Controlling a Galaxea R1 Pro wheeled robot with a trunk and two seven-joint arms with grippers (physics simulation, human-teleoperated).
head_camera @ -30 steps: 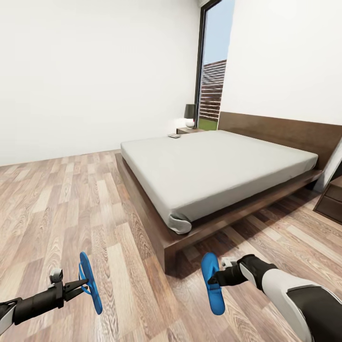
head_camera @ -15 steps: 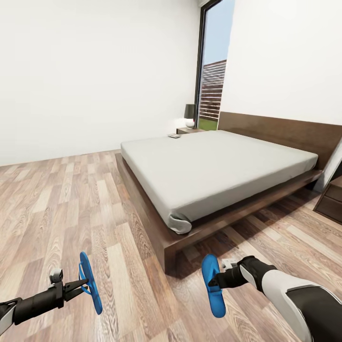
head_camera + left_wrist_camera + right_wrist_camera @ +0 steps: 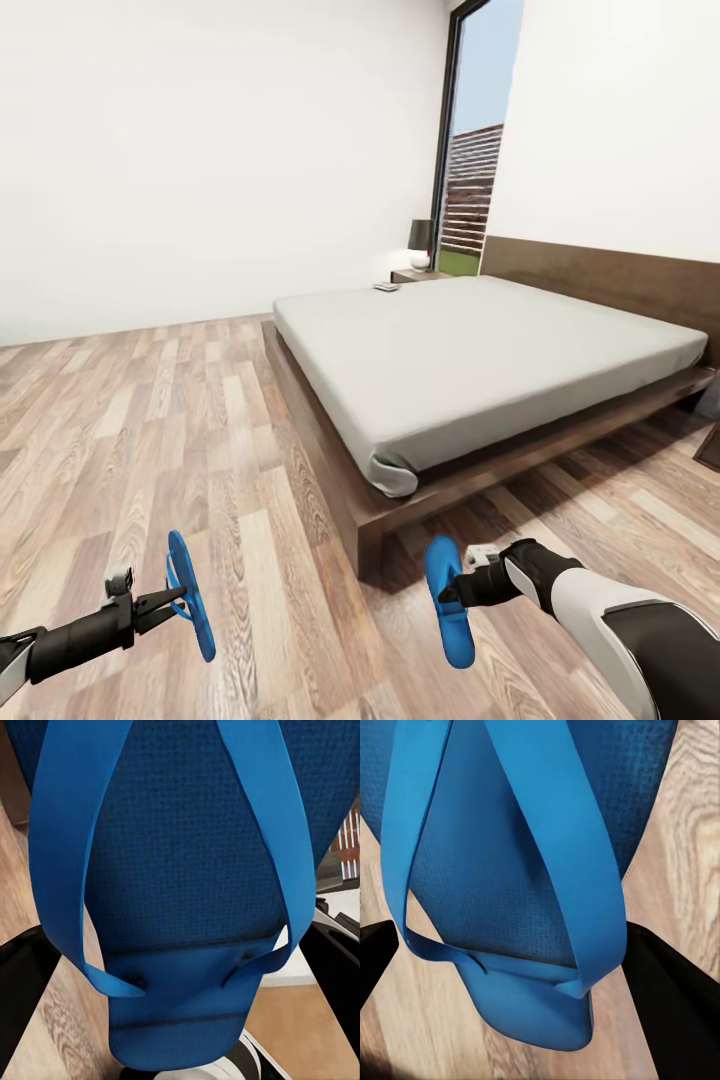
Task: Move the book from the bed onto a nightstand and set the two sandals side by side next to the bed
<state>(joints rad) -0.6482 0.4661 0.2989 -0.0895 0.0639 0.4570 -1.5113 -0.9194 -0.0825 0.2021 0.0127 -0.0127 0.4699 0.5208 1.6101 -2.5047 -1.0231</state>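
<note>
The bed (image 3: pixel 480 370) stood against the far wall, its foot corner toward the robot. The book (image 3: pixel 386 287) lay on the mattress corner nearest the far nightstand (image 3: pixel 418 274). Short of the bed's foot, above the floor, the left gripper (image 3: pixel 172 601) clamped one sandal (image 3: pixel 190 596) and the right gripper (image 3: pixel 447 592) clamped the other sandal (image 3: pixel 447 599).

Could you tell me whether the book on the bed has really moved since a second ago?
No. The book keeps its spot at the bed corner; the camera turned.
</note>
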